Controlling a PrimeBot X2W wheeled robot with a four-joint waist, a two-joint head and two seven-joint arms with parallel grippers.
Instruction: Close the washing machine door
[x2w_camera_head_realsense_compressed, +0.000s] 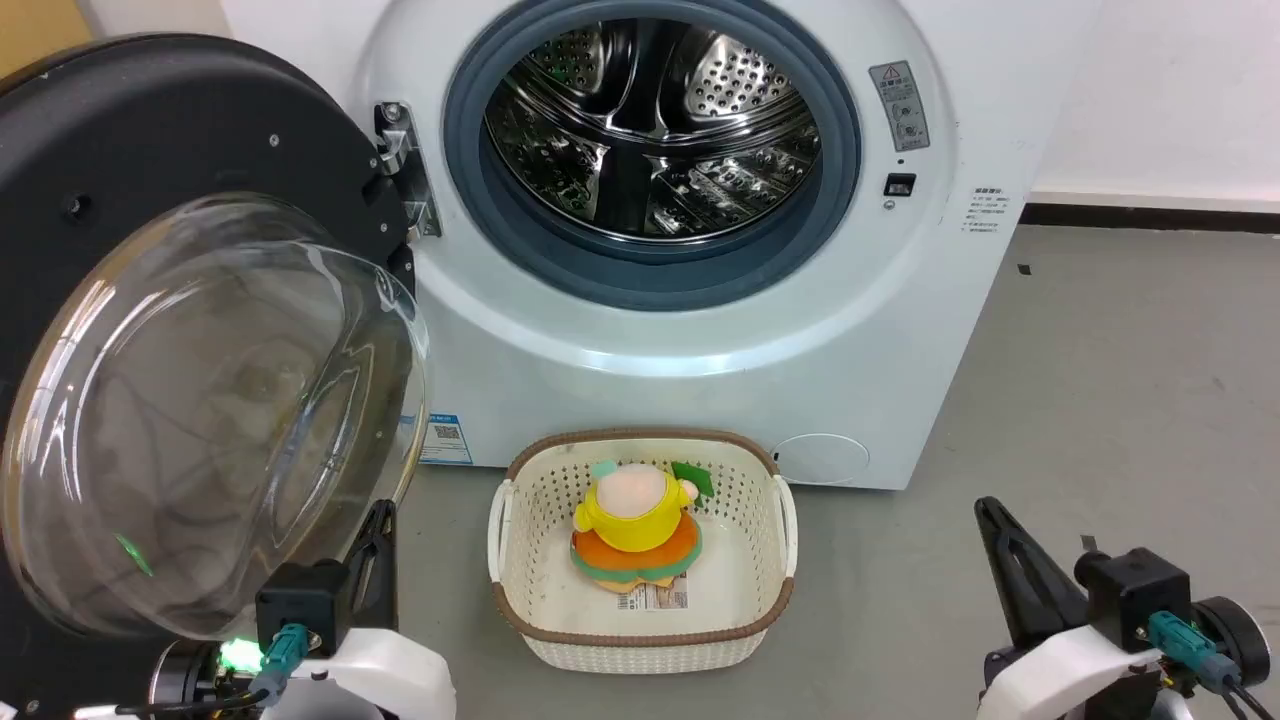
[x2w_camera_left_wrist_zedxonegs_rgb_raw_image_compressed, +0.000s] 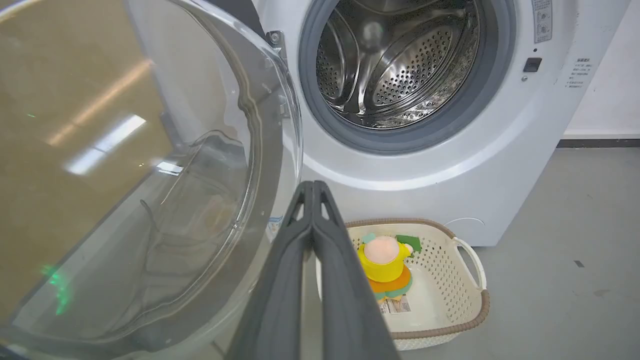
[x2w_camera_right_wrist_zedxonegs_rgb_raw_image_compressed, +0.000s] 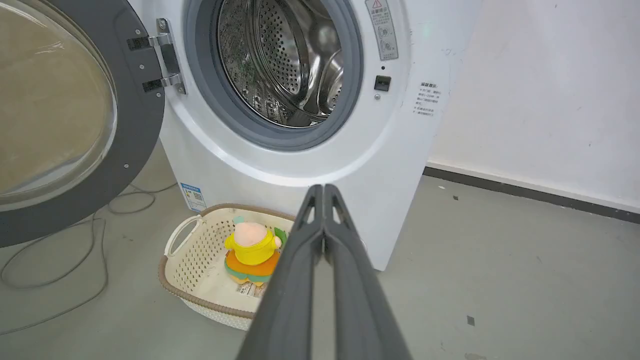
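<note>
- Washing machine door (x2w_camera_head_realsense_compressed: 200, 390): swung wide open, out to the robot's left of the round opening. It hangs on the hinge (x2w_camera_head_realsense_compressed: 405, 165) at the opening's left edge, and the glass bowl bulges toward the head cam.
- Handling, my read: stiff and prob. fairly heavy, and it moves only as a swing about the hinge.
- Where to take it: the glass looks slick & rounded, so it's poor to push on. The black rim on the side far from the hinge should give the best leverage. No grasp needed: a flat push, w/ a firm last shove so it catches at the latch (x2w_camera_head_realsense_compressed: 899, 184).
- Washing machine (x2w_camera_head_realsense_compressed: 720, 350): white front-loader w/ a steel drum (x2w_camera_head_realsense_compressed: 650, 120) and a grey gasket (x2w_camera_head_realsense_compressed: 640, 275) round it.
- Left gripper (x2w_camera_left_wrist_zedxonegs_rgb_raw_image_compressed: 312, 187): fingers pressed together, holding nothing. The tips sit low by the door's bottom edge; touching it or just short, can't tell from these angles.
- Right gripper (x2w_camera_right_wrist_zedxonegs_rgb_raw_image_compressed: 323, 189): fingers likewise pressed together, empty, well apart from the door, low at the right over the floor (x2w_camera_head_realsense_compressed: 1100, 400).
- Basket (x2w_camera_head_realsense_compressed: 520, 520): on the floor just in front of the machine, plush toy (x2w_camera_head_realsense_compressed: 637, 525) inside.
- Count: 1 door, 1 machine, 1 drum, 1 hinge, 1 basket, 1 toy, 2 grippers.
</note>
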